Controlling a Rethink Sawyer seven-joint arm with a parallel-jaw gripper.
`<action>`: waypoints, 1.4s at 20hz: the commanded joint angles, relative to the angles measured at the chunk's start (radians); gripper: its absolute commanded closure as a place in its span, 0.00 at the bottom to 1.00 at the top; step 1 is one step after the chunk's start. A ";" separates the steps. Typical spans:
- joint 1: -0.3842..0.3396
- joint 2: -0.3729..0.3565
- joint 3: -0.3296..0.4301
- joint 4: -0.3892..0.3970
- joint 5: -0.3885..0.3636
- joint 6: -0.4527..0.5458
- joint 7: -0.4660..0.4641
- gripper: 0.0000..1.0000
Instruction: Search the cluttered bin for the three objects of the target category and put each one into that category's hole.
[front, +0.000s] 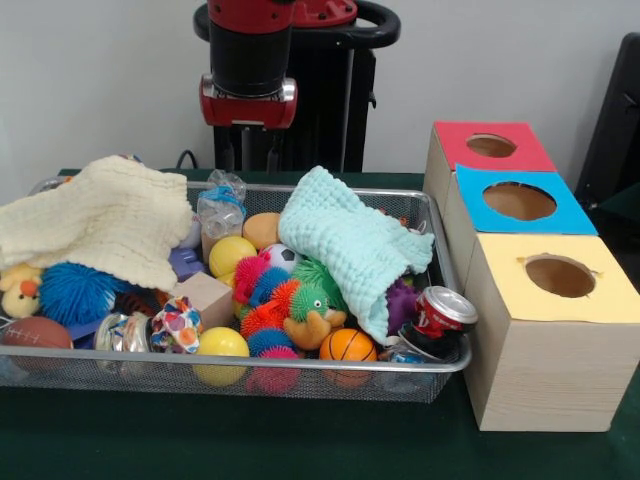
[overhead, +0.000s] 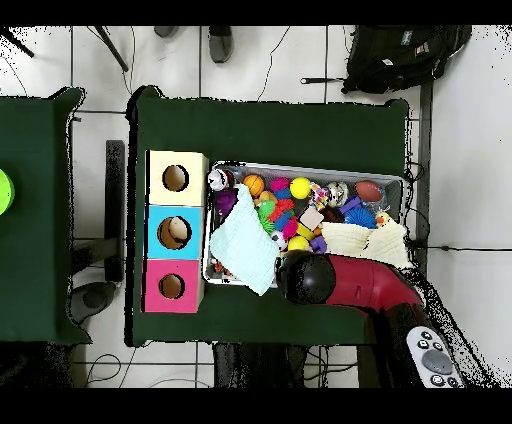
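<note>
You have the arm (front: 248, 60) hanging over the bin's (front: 440, 262) far rim, near the middle; from overhead its red bulk (overhead: 345, 280) covers that edge. The jaws are apart.

The bin sits on the green tabletop (front: 300, 440), packed with toys. One clear bottle (front: 220, 212) stands at the far side, between the cream cloth (front: 100, 220) and the mint cloth (front: 350, 245), just below the arm. Another crinkly clear piece (front: 120, 330) lies at the front rim beside the brown football (front: 35, 333); you cannot be sure it is a bottle.

The red can (front: 440, 315) rests in the front corner nearest the boxes, touching the mint cloth's lower end. An orange basketball (front: 347, 346) lies just beside it.

Three boxes stand in a row just beside the bin: yellow (front: 560, 275) nearest the camera, blue (front: 518, 200) in the middle, red (front: 490, 146) farthest. Each has a round hole on top.
</note>
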 joint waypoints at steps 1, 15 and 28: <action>-0.001 0.038 0.057 0.013 -0.063 -0.102 0.036 0.00; -0.076 0.062 0.064 0.014 -0.110 -0.111 -0.029 0.00; -0.188 0.104 0.100 0.056 -0.199 -0.170 -0.037 0.00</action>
